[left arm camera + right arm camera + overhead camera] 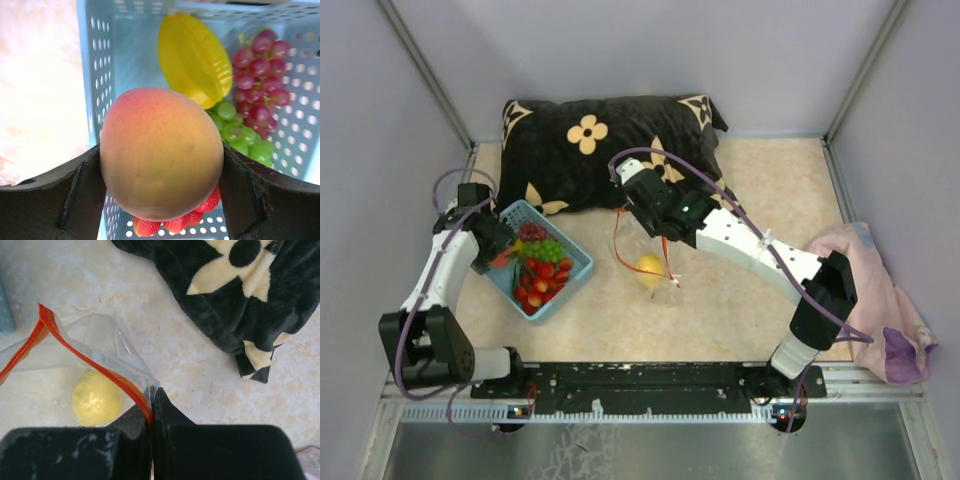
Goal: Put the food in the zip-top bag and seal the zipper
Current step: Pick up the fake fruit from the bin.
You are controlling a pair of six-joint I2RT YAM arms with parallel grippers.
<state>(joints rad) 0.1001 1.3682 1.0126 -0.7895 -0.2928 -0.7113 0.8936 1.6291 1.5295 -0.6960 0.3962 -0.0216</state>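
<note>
My left gripper point(161, 192) is shut on an orange peach point(161, 152) and holds it above the light blue basket point(125, 60). In the top view this gripper point(498, 256) is at the basket's left edge. Under it lie strawberries point(175, 222), green grapes point(240, 135), red grapes point(260, 75) and a yellow ridged fruit point(195, 60). My right gripper point(152, 405) is shut on the red-orange zipper point(90, 360) of the clear zip-top bag point(100, 335) and holds that edge up, mouth open. A yellow fruit point(96, 399) lies inside the bag point(645, 262).
A black pillow with cream flowers point(590, 140) lies at the back, close behind the right gripper point(665, 238). A pink cloth point(880, 290) is heaped at the right edge. The basket point(582, 266) stands left of the bag. Walls close in the table on three sides.
</note>
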